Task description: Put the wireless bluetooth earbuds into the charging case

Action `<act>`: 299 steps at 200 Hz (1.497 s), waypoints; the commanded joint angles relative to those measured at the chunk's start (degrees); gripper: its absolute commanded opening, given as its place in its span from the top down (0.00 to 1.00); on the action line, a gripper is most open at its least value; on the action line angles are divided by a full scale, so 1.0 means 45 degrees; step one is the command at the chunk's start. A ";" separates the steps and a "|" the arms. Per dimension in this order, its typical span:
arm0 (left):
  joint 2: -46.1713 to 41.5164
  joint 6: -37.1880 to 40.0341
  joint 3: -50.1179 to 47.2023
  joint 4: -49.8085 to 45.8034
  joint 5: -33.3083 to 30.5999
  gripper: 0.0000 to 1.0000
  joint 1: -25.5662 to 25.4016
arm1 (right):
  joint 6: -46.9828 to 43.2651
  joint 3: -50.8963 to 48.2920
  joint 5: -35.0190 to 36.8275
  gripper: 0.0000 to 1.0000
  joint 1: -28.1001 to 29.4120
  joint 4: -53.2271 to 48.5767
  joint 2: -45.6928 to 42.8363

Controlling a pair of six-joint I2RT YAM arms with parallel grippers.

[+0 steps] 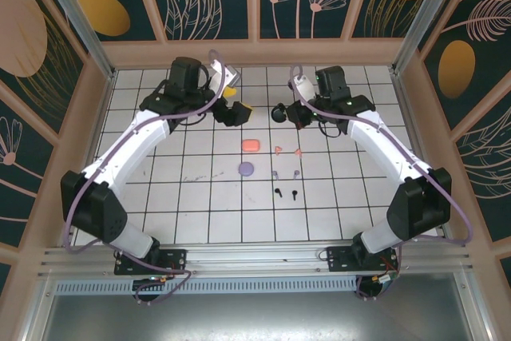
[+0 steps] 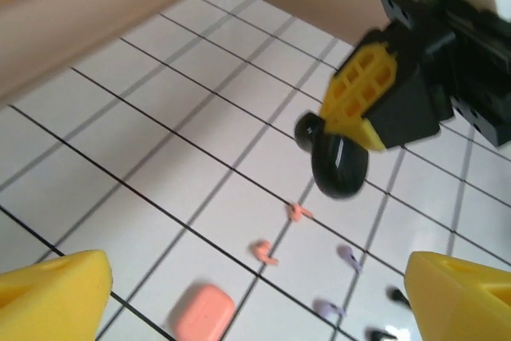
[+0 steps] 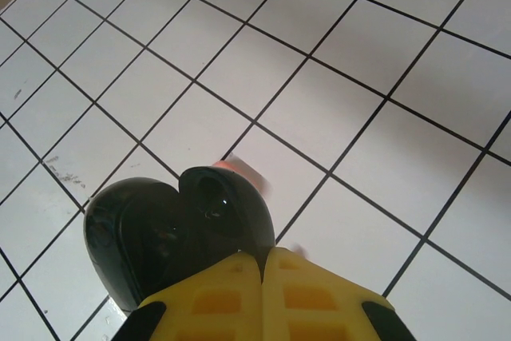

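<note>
The right gripper [image 3: 262, 273] is clenching the opened black charging case [image 3: 180, 229], while the left gripper [image 2: 255, 293] is hovering nearby, spread wide.

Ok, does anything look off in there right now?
Nothing looks spilled or broken. Only the black case is up in the air, open and clamped in the right gripper. The six earbuds lie loose in pairs near the pink case.

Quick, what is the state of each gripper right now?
Left gripper: open, holding nothing.
Right gripper: shut on the black charging case.
</note>
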 commanded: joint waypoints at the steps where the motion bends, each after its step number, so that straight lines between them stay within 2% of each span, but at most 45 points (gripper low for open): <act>1: 0.1082 0.1301 0.1716 -0.2405 0.2281 0.11 -0.0016 | -0.0599 0.0675 -0.0853 1.00 -0.0028 -0.0248 -0.0288; 18: 0.1793 0.1672 0.2536 -0.3320 0.2886 0.16 -0.0016 | -0.0545 0.0853 -0.1193 1.00 0.0000 -0.0229 -0.0184; 46: 0.2478 0.1762 0.2933 -0.3660 0.3505 0.24 -0.0016 | -0.0568 0.1145 -0.1248 1.00 0.0211 -0.0260 -0.0024; 79: 0.2622 0.1881 0.2977 -0.3839 0.4038 0.35 -0.0026 | -0.0740 0.1590 -0.0658 1.00 0.0712 -0.0533 0.0228; 119: 0.2614 0.2199 0.3036 -0.4271 0.4500 0.43 -0.0016 | -0.1032 0.2198 0.0044 1.00 0.1392 -0.1025 0.0633; 209: 0.2510 0.2762 0.2779 -0.4678 0.4818 0.52 -0.0016 | -0.1498 0.3066 0.1217 1.00 0.2436 -0.1803 0.1226; 299: 0.2795 0.3016 0.2782 -0.4852 0.5168 0.63 -0.0017 | -0.1568 0.3164 0.1327 1.00 0.2597 -0.1883 0.1221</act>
